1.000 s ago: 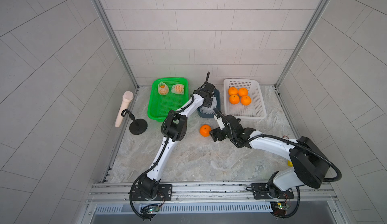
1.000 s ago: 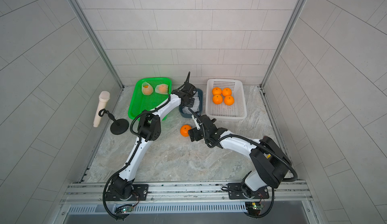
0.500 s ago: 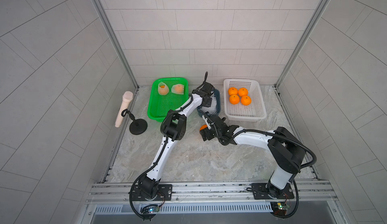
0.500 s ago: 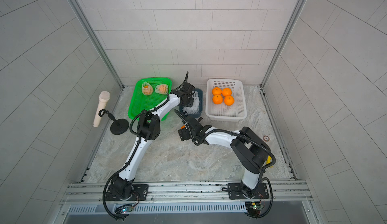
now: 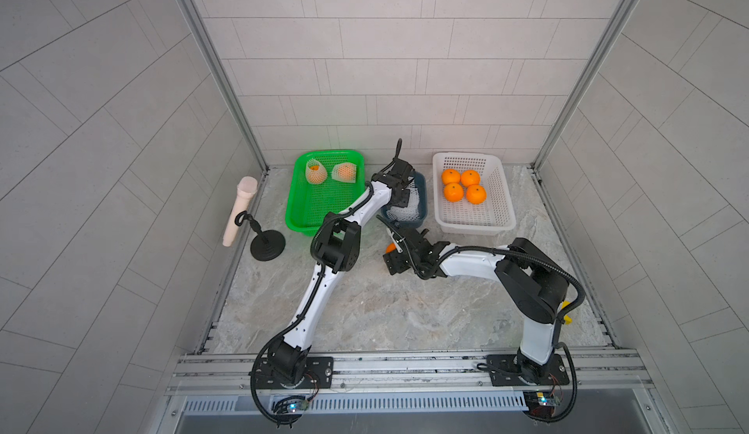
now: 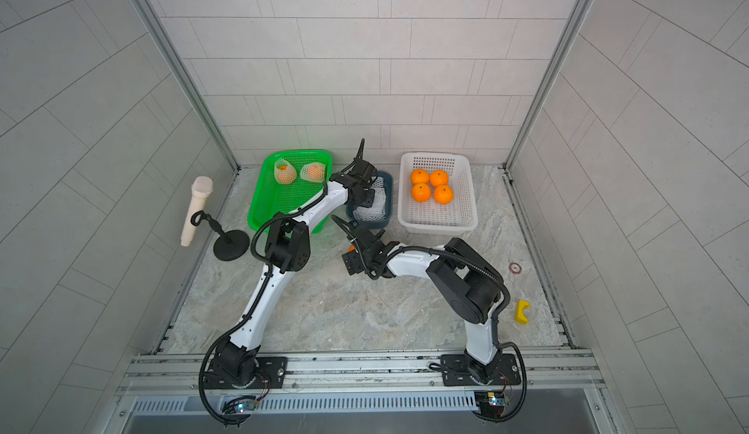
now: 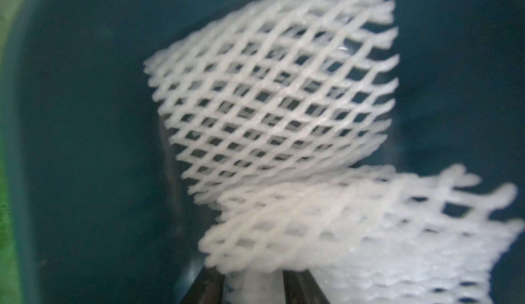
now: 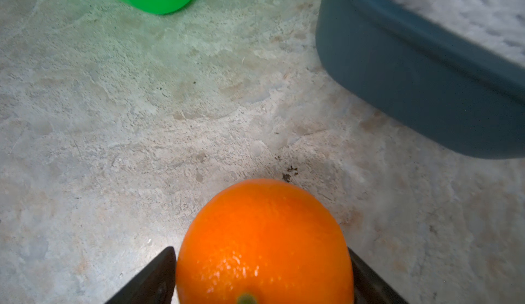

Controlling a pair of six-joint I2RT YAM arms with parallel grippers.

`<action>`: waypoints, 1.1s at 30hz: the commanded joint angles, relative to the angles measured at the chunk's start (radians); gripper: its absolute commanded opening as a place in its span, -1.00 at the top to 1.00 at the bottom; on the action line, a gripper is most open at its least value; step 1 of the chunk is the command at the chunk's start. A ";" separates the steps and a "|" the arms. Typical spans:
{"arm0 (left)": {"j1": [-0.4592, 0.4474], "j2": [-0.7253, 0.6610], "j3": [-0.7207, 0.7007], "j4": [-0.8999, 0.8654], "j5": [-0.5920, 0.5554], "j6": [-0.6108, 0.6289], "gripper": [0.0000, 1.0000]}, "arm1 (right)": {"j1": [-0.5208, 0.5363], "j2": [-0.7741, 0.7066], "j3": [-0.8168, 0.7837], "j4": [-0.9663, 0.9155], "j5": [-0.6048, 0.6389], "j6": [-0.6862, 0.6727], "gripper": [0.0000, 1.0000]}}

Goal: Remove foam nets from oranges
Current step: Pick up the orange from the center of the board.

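Note:
My left gripper reaches into the dark blue bin. In the left wrist view it is shut on a white foam net, and another net lies beyond. A bare orange rests on the table in front of the bin. My right gripper is shut on it, a finger against each side. In both top views only a sliver of this orange shows beside the gripper. Two netted oranges lie in the green tray. Several bare oranges sit in the white basket.
A microphone on a black stand stands at the left wall. A yellow block and a small ring lie on the table's right side. The tiled walls close in behind the containers.
My right gripper moved left up to the bare orange and closed its fingers onto it. The left arm stayed at the bin with the net.

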State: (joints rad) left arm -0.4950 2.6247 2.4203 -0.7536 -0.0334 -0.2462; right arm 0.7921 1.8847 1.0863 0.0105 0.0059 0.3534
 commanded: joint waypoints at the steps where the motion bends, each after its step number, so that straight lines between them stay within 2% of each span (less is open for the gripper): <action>1: 0.007 0.033 0.012 -0.067 0.000 0.001 0.25 | 0.006 0.021 0.026 -0.016 0.016 0.018 -0.71; 8: 0.007 0.032 0.011 -0.072 -0.003 0.000 0.25 | 0.006 -0.009 0.006 -0.010 0.023 0.027 -0.55; 14: 0.007 0.014 0.006 -0.075 -0.012 -0.004 0.25 | 0.006 -0.078 -0.029 -0.026 0.022 0.030 -0.52; 24: -0.001 -0.035 -0.010 -0.075 -0.022 -0.008 0.09 | -0.003 -0.340 -0.107 -0.178 0.082 0.015 -0.50; 33: -0.004 -0.099 -0.046 -0.053 -0.027 -0.021 -0.08 | -0.084 -0.585 -0.175 -0.306 0.106 0.004 -0.51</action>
State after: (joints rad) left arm -0.4969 2.5896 2.3936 -0.7715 -0.0463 -0.2588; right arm 0.7303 1.3548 0.9276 -0.2237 0.0772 0.3641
